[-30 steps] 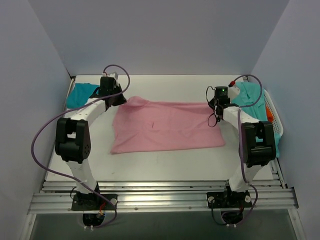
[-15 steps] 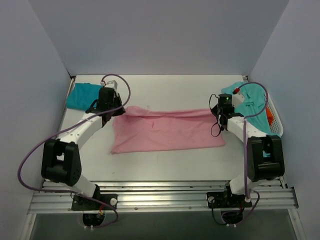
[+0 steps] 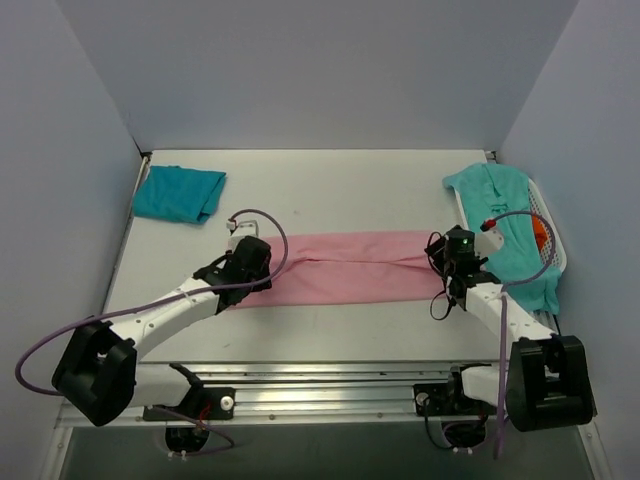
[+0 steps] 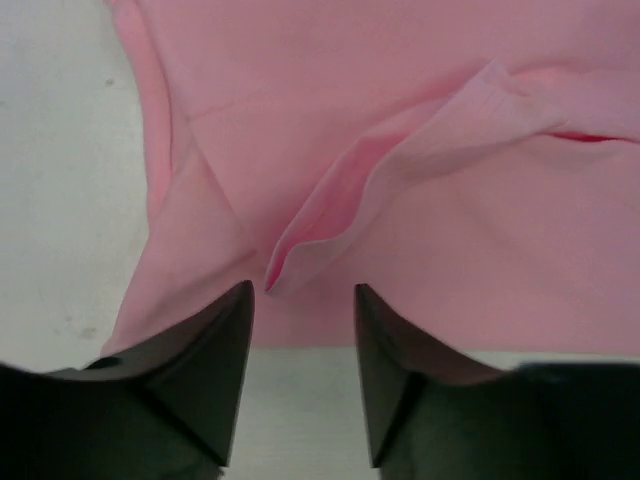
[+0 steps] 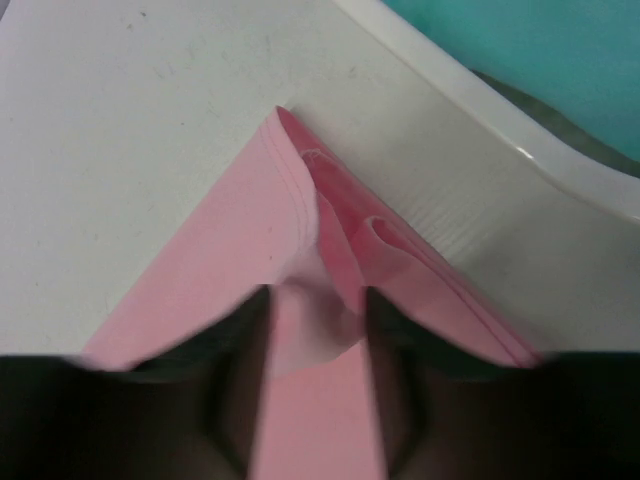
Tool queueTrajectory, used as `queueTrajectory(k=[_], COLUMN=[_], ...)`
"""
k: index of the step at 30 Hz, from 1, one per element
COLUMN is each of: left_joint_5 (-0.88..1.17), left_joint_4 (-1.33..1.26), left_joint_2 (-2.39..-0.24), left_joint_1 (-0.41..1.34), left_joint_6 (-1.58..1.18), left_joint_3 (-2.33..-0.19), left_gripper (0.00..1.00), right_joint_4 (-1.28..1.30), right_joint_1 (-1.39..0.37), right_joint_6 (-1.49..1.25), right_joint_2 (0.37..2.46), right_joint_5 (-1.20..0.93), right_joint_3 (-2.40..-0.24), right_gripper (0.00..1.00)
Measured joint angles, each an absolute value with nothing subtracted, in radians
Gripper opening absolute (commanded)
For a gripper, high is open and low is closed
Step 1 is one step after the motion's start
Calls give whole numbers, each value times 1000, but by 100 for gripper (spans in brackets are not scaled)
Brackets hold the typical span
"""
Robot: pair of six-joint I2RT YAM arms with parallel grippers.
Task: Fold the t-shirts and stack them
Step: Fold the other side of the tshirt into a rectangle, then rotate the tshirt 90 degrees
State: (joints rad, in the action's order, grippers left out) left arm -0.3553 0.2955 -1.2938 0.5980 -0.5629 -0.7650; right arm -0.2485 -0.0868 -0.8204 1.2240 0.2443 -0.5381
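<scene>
table (image 3: 330, 190): carries everything
pink shirt (image 3: 350, 265): long folded band across the middle
basket (image 3: 552, 245): right edge
aqua shirt (image 3: 500, 200): draped over basket, unfolded
teal shirt (image 3: 178, 194): folded, far-left corner
left claw (image 4: 300, 295): band's left end, jaws apart, released; loose flap between
right claw (image 5: 318, 300): right end, cloth bunched between jaws; grasping or not, cannot tell
tip: smooth the flap, square edges before the crosswise fold
hidden: band's ends under both arms
</scene>
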Motion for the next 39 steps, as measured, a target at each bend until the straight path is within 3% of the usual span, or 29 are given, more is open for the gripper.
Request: queueTrajectory(k=[1, 2, 12, 21, 39], left_joint_5=[-394, -433, -755, -770, -762], left_joint_4=[327, 363, 661, 557, 316], left_joint_2=[-1293, -1293, -1178, -1007, -1439], left_joint_1=[624, 647, 778, 805, 788], left_joint_6=[-602, -633, -989, -1079, -1220], left_joint_3=[-760, -758, -757, -632, -624], left_gripper=[73, 94, 94, 96, 97], right_joint_4=[-244, -237, -172, -141, -128], right_joint_1=[-87, -87, -101, -253, -283], right_joint_6=[-834, -847, -906, -932, -925], right_joint_2=[1200, 1179, 1102, 1049, 1018], right_joint_5=[251, 261, 313, 362, 408], right_joint_3=[-521, -507, -484, -536, -575], right_gripper=[99, 100, 100, 100, 100])
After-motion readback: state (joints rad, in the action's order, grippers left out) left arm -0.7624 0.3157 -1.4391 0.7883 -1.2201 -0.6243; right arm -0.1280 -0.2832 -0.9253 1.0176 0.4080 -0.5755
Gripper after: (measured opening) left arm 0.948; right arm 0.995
